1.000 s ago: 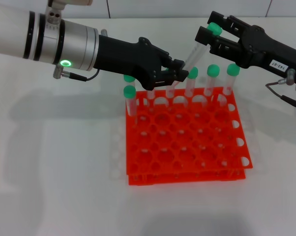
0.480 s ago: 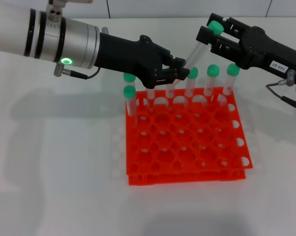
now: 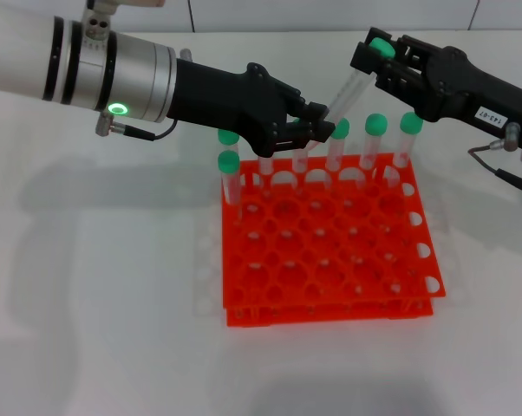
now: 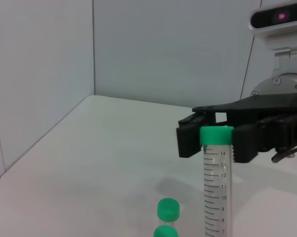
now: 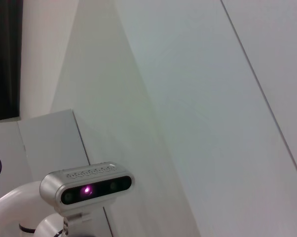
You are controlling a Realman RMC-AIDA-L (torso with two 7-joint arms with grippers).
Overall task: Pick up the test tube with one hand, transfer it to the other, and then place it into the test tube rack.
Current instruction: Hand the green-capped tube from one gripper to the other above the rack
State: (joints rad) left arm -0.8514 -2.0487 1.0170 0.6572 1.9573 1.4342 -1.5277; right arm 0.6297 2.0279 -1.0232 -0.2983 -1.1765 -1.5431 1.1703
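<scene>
1. White table (image 3: 114, 303) under plain pale walls; bright orange test tube rack (image 3: 330, 260) sitting flat at the middle, with 7 other tubes (image 3: 375, 124) standing green-capped along its far edge and far left corner.
2. Test tube (image 3: 348, 87) up in the air above the rack's far row, touching neither rack nor table.
3. Long axis tilted: low end toward the robot's left, green cap high and toward the robot's right.
4. Left gripper (image 3: 317, 126), on the arm with the green ring, closed around the low end of the tube, just above the far row of holes.
5. Right gripper (image 3: 374, 61), the one with the white label, at the cap end; seen from the left wrist, pads on both sides of the cap, still closing and not yet clamped on it.
6. Probably mid-handover, with both claws at 1 tube and each at an opposite end.
7. Key relation for the coming move: right gripper at the top of the axis, left gripper at the bottom and between the tube and the holes.
8. Likely need: open the left claw and clear it sideways, then swing the low end upright over a free hole.
9. Risk: a slip at the cap, or a knock against the neighbouring tubes just beside the left claw.
</scene>
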